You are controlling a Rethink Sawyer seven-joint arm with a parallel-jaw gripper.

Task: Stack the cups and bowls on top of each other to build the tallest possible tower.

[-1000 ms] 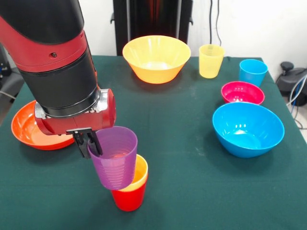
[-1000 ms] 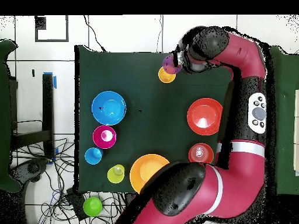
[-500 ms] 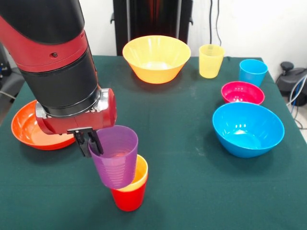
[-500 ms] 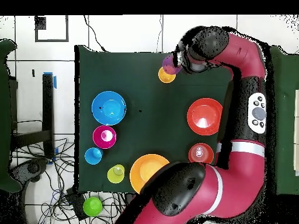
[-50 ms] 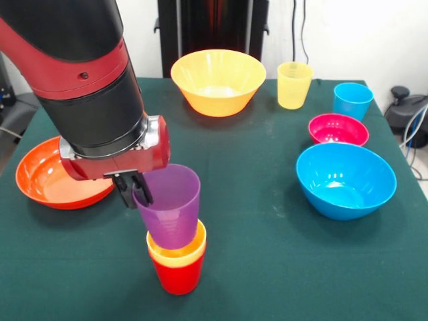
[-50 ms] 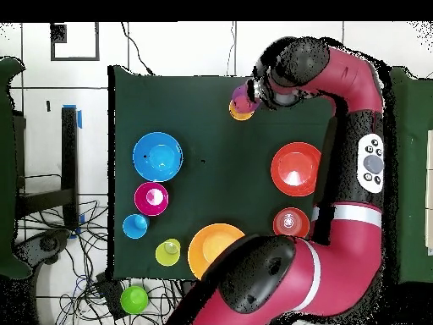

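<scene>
The gripper is clamped on the purple cup's rim, holding it above the yellow-orange cup just below; keeping hold of it looks next

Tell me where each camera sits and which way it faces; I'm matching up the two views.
Front view: across the table, facing the robot; shows the arm's lower end, the end effector holding the purple cup over the orange cup in the red cup.
Overhead view: above the table, looking straight down; shows most of the arm.
Shared: the purple cup, blue bowl, yellow bowl.
</scene>
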